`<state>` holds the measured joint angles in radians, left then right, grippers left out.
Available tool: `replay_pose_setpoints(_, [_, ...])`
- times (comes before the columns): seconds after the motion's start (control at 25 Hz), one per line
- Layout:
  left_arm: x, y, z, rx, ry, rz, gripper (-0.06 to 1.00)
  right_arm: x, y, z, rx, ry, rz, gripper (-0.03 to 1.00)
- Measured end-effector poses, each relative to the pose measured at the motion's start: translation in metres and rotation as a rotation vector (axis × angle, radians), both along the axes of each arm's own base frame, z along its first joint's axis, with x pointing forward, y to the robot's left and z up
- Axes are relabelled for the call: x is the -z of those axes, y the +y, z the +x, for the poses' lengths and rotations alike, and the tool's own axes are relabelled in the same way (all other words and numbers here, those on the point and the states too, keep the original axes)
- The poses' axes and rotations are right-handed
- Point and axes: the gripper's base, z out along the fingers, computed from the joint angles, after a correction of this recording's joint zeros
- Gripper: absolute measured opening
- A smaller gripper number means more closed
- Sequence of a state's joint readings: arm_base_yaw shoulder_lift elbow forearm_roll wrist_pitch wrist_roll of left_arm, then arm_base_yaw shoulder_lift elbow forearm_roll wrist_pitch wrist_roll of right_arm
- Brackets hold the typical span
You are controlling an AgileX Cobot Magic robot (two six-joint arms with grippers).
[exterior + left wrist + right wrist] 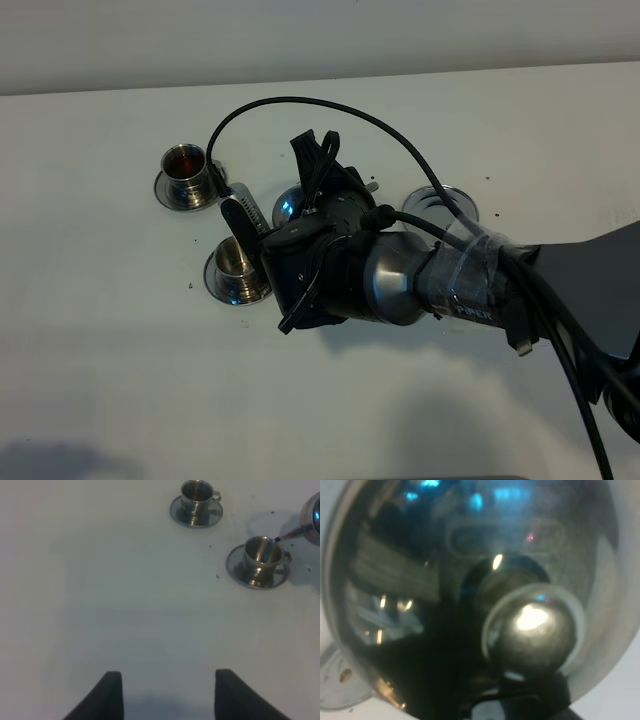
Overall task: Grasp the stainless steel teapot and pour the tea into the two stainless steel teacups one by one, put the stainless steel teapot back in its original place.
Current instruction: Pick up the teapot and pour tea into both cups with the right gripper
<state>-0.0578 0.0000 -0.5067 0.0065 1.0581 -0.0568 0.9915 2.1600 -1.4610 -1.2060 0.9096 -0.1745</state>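
1. The right gripper carries the stainless steel teapot clear of the table. Its fingers are mostly hidden under the wrist, but they are clamped on the pot. The pot's domed lid and round knob fill the right wrist view.
2. The pot is tipped, and the tip of its thin spout sits right over the rim of the near teacup. From above, this cup stands on its saucer at about 8 o'clock from the pot.
3. The far teacup stands on its own saucer at about 10 o'clock from the pot. Its inside looks reddish-brown, while the near cup's inside looks steel-grey.
4. The steel disc lies flat on the table at 3 o'clock from the pot, apart from it and crossed by the arm's black cable.
5. The left gripper is partly open and holds nothing. It hovers over the table, well apart from both cups.
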Motion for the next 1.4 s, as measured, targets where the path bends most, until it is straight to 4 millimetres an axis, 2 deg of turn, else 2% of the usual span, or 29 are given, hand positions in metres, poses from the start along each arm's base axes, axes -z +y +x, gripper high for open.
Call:
replay_pose_setpoints(0.28, [0.0000, 0.0000, 0.0000, 0.000, 0.000, 0.000, 0.45, 0.0095, 0.0039, 0.0002, -0.039, -0.029, -0.064, 0.18])
replay_pose_setpoints(1.4, [0.0000, 0.0000, 0.0000, -0.001, 0.000, -0.001, 0.45, 0.0015, 0.0093, 0.0056, -0.181, -0.124, -0.190, 0.18])
